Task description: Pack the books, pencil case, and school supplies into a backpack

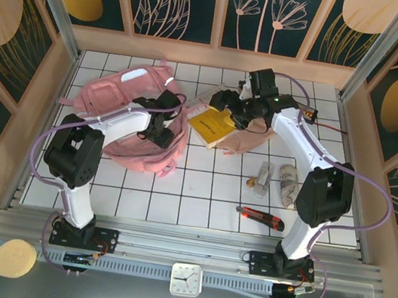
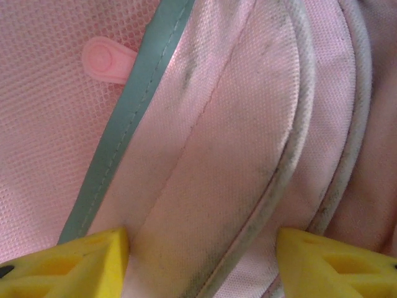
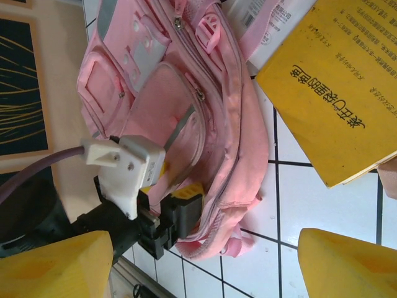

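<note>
Two grippers, both with jaws apart. Left gripper (image 2: 201,267) sat down on the backpack (image 1: 129,87), yellow fingertips (image 2: 62,267) parted about mid-wide and straddling a grimy piped pocket edge (image 2: 291,143). Fabric lay between them; couldn't tell if it was pinched. Right gripper (image 3: 201,267) was wide open and held nothing, hovering just right of the backpack's far end.

Backpack lay flat on the tiled table (image 1: 200,187), front up, outer pockets zipped (image 3: 200,94). A mesh panel (image 2: 43,155) with a pink tab (image 2: 105,59) showed beside the pocket. Its interior was hidden by its own folds, so contents unknown.

All the other task items sat out on the tiles:
- yellow book (image 1: 214,127): just right of the backpack, angled, one corner near its rim
- white printed item (image 1: 199,111): between backpack and book, partly under the book
- pencil case (image 1: 250,141): beyond the book, on the side away from the backpack
- small clear pieces (image 1: 263,174): well right of the backpack, nearer the bases

A red-and-black utility knife (image 1: 260,218) lay right of the backpack, nearer again.

Backpack's left edge ran close to the wooden side wall (image 1: 48,93). Bare tiles lay on its near side.
</note>
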Available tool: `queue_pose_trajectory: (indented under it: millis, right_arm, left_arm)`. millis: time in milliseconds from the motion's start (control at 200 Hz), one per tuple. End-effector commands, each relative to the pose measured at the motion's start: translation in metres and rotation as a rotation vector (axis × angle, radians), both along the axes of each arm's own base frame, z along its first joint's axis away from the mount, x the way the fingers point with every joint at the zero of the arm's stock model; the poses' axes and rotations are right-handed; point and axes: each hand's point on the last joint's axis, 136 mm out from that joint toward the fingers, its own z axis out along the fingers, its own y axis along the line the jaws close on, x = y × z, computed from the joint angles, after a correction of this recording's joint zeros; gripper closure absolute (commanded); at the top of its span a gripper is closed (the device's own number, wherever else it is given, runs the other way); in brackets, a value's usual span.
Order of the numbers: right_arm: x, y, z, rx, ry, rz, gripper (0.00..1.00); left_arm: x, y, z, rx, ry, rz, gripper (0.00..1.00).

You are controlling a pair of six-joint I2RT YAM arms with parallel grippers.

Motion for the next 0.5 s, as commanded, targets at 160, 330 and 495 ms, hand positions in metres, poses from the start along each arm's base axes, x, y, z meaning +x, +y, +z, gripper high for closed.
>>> queue_pose_trajectory:
  millis: [160, 330, 495]
  right_arm:
    - [0.005, 0.003, 0.009, 0.045, -0.020, 0.035, 0.21]
    - [0.004, 0.002, 0.008, 0.045, -0.022, 0.042, 0.21]
    - [0.005, 0.006, 0.013, 0.062, -0.056, 0.081, 0.21]
  left_arm:
    - [0.018, 0.011, -0.008, 0.111, -0.020, 0.031, 0.50]
    - [0.020, 0.006, -0.006, 0.099, -0.007, 0.020, 1.00]
    - [0.026, -0.002, 0.031, 0.052, -0.045, 0.013, 1.00]
